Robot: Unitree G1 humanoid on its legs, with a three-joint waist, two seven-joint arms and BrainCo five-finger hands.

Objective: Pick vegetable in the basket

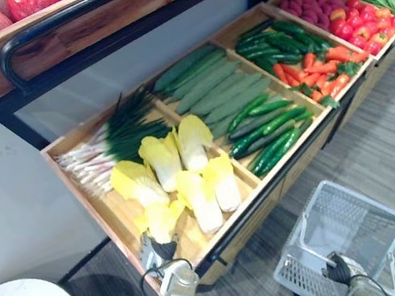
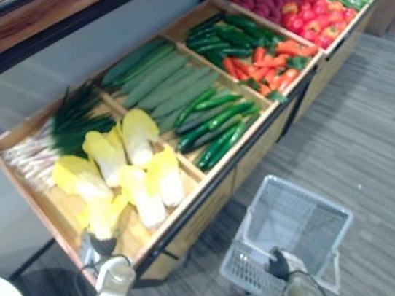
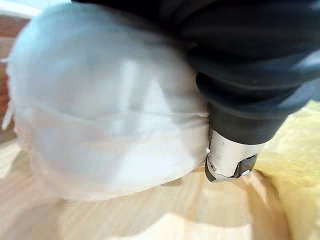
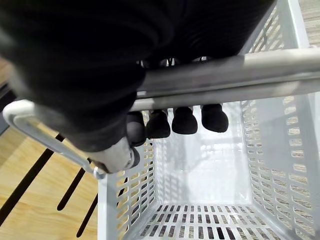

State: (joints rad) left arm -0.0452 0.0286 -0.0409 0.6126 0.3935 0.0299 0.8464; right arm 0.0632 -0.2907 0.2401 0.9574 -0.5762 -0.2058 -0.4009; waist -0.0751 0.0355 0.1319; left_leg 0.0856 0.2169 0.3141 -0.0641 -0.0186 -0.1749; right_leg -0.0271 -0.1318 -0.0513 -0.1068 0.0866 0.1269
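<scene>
Left robot hand [image 1: 156, 253] sits right at the near end of the closest napa cabbage [image 1: 160, 221], and that is the relation I steer by. The cabbage lies straight ahead of this robot hand, touching it or nearly so. In the left wrist view its pale stalk end [image 3: 110, 110] bulks against the dark cover. Its long axis looks to run away from the robot hand, stalk end nearest and yellow leaves farthest, so I judge a wrap across the stalk fits better than one along it. Whether the fingers are closed round it I cannot tell.

More cabbages [image 1: 204, 206] lie just beyond it and to that robot hand's right, in the same wooden crate [image 1: 118, 214]. Right robot hand [image 4: 184, 120] is well apart from the cabbage, its fingers curled round the handle [image 4: 225, 75] of the white basket [image 4: 280, 165], which hangs empty. I find no label or writing I can read.
</scene>
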